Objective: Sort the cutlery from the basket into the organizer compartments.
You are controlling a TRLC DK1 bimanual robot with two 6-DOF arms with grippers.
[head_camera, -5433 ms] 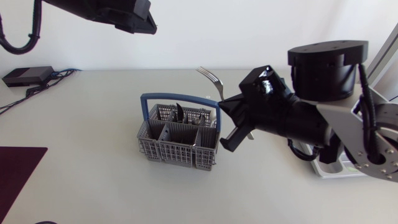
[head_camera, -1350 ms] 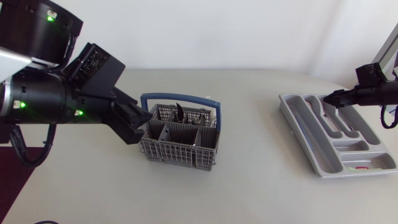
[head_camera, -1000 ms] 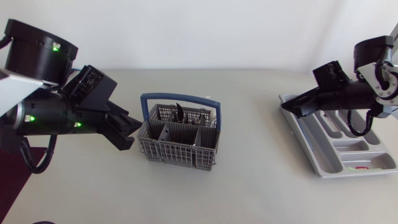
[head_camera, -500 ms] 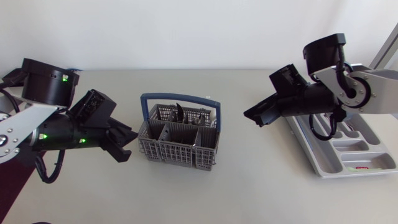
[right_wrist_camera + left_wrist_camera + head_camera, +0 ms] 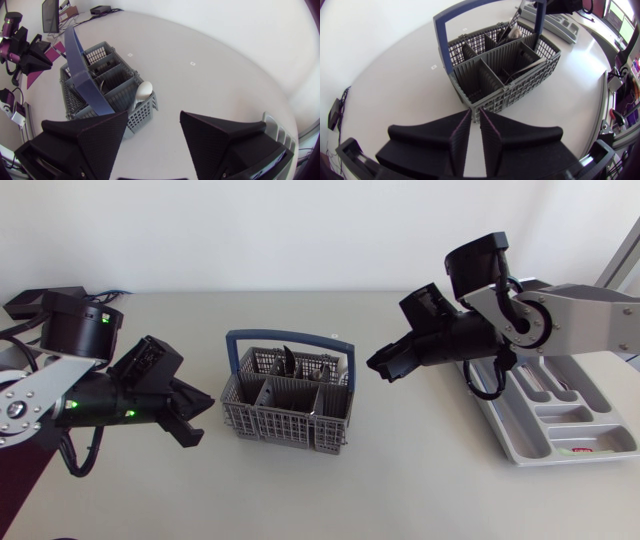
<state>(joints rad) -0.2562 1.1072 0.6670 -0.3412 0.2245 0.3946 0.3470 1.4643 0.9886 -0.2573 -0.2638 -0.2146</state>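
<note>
While the left arm has drawn back and sunk toward the table, its left pincer now sits just beside the basket's near left corner rather than against its side. In the left wrist view the left pincer has its fingers drawn almost together, with only a thin slit between them and nothing in it. The corner of the basket lies straight ahead of the tips, close but not touching.

The basket stands in the middle of the table where it stood before, its blue handle upright. Several pieces are left in its back compartments, among them a dark one leaning up and a pale spoon at the corner nearest the right arm.

The right arm, which was over at the organizer a moment ago, has swung back toward the middle. Its right pincer hangs near the basket's right end, still apart from it. The right wrist view shows the right pincer spread wide and empty, with the spoon's compartment ahead of and below the gap. The fork it carried earlier is gone from its grasp, so I judge one piece delivered and this arm returning for the next.

The organizer lies at the far right, well apart from the basket.
</note>
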